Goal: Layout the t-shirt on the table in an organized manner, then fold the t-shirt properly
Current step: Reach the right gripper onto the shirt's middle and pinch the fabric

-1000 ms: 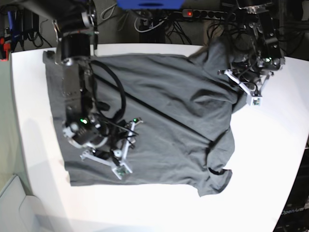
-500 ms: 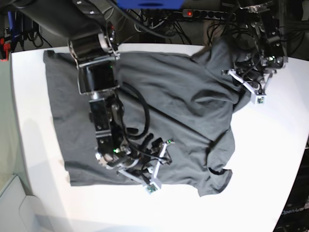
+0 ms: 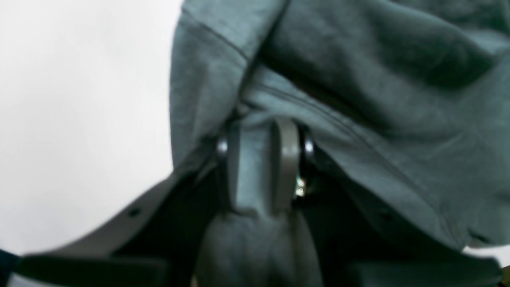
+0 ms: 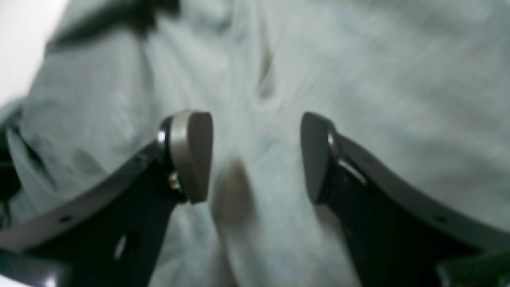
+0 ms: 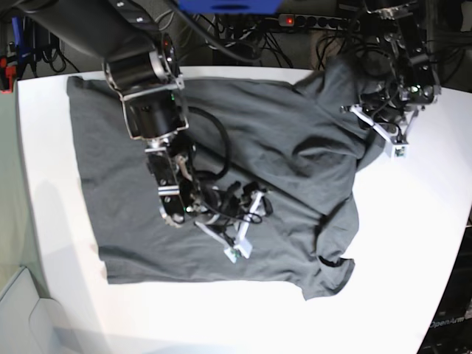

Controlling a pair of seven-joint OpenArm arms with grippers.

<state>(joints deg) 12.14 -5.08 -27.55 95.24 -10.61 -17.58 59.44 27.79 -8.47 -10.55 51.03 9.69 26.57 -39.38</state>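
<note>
Layout is under way: the shirt (image 5: 243, 147) is pinched at upper right by the left end effector (image 3: 263, 131), while the right end effector (image 4: 255, 155) is held spread above mid-cloth; the bunched sleeve is judged to need drawing outward next.

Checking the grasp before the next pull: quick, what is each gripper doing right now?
Left gripper: shut on the t-shirt, a fold of cloth pinched between its jaws.
Right gripper: open, jaws apart above the t-shirt, holding nothing.
</note>
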